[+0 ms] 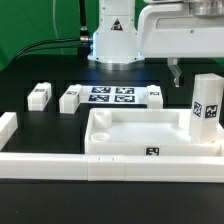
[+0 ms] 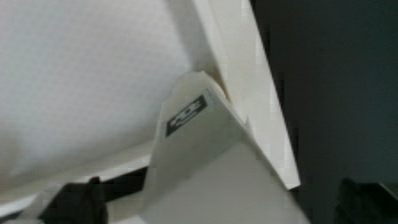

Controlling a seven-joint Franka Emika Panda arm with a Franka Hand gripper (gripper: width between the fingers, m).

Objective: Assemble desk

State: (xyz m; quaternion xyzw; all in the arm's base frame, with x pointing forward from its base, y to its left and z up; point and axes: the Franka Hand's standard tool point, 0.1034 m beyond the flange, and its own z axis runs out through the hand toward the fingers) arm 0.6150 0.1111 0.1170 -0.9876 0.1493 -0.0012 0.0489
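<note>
The white tray-like tabletop (image 1: 140,130) lies on the black table with a small tag on its near rim. One white square leg (image 1: 205,105) stands upright in its corner at the exterior view's right, with a tag on its side. Two legs (image 1: 40,95) (image 1: 70,98) lie on the table at the exterior view's left, and a further one (image 1: 155,95) lies behind the tabletop. My gripper (image 1: 177,72) hangs just above and beside the upright leg. In the wrist view my gripper (image 2: 222,205) is open, its dark fingers (image 2: 80,200) spread clear of either side of the leg (image 2: 214,150) over the tabletop (image 2: 89,80).
The marker board (image 1: 110,95) lies behind the tabletop, in front of the robot base (image 1: 112,40). A long white border rail (image 1: 100,165) runs along the front, and another piece (image 1: 8,125) stands at the exterior view's left.
</note>
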